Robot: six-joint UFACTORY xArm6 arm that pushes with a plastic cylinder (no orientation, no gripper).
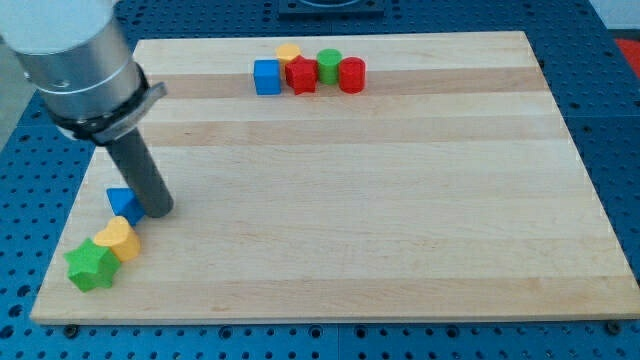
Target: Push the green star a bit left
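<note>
The green star (90, 266) lies near the board's bottom left corner. A yellow block (118, 239) touches it on its upper right. A blue block (122, 203) sits just above the yellow one, partly hidden by my rod. My tip (158, 211) rests on the board right beside the blue block, on its right, up and to the right of the green star and apart from it.
A cluster sits at the view's top: a blue cube (267, 77), a yellow block (289, 54), a red star (301, 75), a green cylinder (329, 66) and a red cylinder (351, 75). The wooden board (400, 200) lies on a blue perforated table.
</note>
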